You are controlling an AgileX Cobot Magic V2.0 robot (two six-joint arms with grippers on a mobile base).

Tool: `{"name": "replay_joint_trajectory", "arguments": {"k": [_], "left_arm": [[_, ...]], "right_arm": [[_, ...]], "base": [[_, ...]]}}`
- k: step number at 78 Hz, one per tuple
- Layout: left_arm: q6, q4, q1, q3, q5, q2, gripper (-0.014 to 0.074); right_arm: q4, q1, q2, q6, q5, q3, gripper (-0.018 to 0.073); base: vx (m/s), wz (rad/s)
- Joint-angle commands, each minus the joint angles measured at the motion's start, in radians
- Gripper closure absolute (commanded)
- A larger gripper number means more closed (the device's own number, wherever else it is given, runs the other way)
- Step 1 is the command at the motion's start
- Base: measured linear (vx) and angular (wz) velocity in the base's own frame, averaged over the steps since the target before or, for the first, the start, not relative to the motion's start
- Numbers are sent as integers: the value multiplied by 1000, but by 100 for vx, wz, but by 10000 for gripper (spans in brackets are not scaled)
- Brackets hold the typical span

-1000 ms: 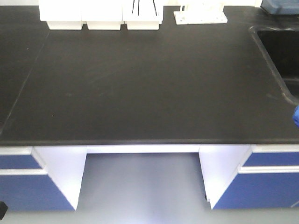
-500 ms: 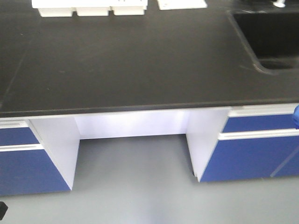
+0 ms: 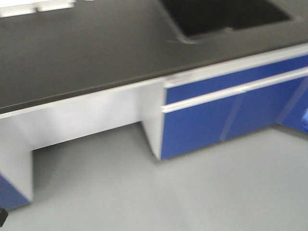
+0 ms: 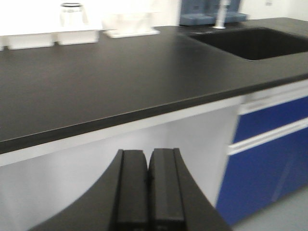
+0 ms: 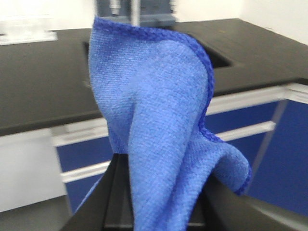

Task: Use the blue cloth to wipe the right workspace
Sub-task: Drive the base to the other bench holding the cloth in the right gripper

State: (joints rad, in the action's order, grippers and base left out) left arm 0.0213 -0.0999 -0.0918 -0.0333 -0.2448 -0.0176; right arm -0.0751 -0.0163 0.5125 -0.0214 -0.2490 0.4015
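Observation:
The blue cloth hangs up in soft folds from my right gripper, which is shut on it; the cloth hides most of the jaws. A sliver of the cloth shows at the right edge of the front view. My left gripper is shut with nothing in it, held in the air below the edge of a black benchtop. The right workspace is out of view.
The black benchtop carries a sink and white bins at the back. Below it are blue drawers, a white kneehole and grey floor. A faucet stands behind the sink.
The front view has swung right and pulled back: the bench slid left and up, the sink moved toward centre, and more floor shows. The cloth stays at the right edge.

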Motion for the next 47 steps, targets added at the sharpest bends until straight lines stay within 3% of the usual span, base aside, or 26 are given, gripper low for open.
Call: {"name": "replay_joint_trajectory", "arguments": {"k": [1,47], "left_arm": [[2,-3,0,25,82,-10,603],[2,-3,0,25,82,-10,603]], "right_arm": [[-11,-2,4,5,90,32,566],[-11,-2,4,5,90,32,566]], "base": [[-22,-80],[-18,-69]]}}
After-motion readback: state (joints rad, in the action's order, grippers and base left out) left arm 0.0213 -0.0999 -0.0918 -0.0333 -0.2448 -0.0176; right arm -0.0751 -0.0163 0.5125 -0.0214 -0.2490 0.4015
